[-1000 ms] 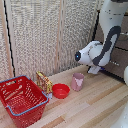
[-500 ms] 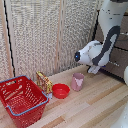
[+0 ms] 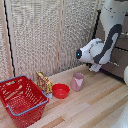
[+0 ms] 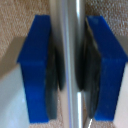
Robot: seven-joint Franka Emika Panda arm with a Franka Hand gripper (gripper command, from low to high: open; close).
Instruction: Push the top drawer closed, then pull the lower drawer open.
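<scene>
Two dark drawers at exterior view's right edge, mostly hidden behind arm; top drawer above, lower drawer beneath. White arm drops from upper right, gripper against lower drawer front. Wrist view: blue fingers clamped round silver bar handle, pads pressing both sides. Wooden table carries red basket, red bowl, pink cup, yellow packet beside basket.
</scene>
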